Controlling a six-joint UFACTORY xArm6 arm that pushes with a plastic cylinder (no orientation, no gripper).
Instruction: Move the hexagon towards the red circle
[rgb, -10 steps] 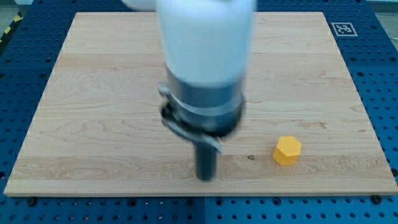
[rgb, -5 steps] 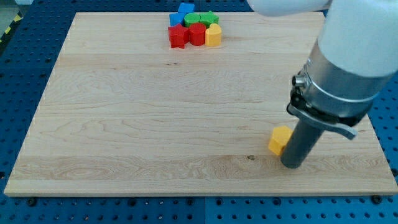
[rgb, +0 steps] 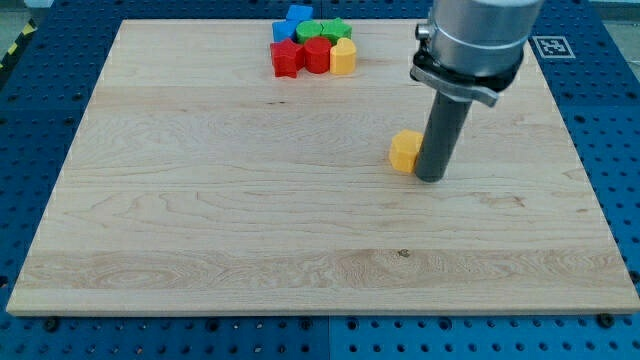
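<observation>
Now the yellow hexagon block (rgb: 405, 151) lies on the pale wooden board (rgb: 200, 200), touching the dark rod's tip (rgb: 431, 178) on its right. No claw on this rig. Red circle block (rgb: 318, 55) sits well up-left of the hexagon, among clustered blocks.

A pale wooden board (rgb: 200, 220) rests on a blue perforated bench (rgb: 40, 110). A yellow hexagon block (rgb: 404, 151) lies on the board right of centre, with my tip (rgb: 431, 178) touching its right side. Near the view's top edge a tight cluster lies on the wood: a red star-like block (rgb: 286, 58), a red round block (rgb: 317, 55), a yellow block (rgb: 343, 57), a green block (rgb: 323, 30) and a blue block (rgb: 291, 20), all touching or just beside one another
</observation>
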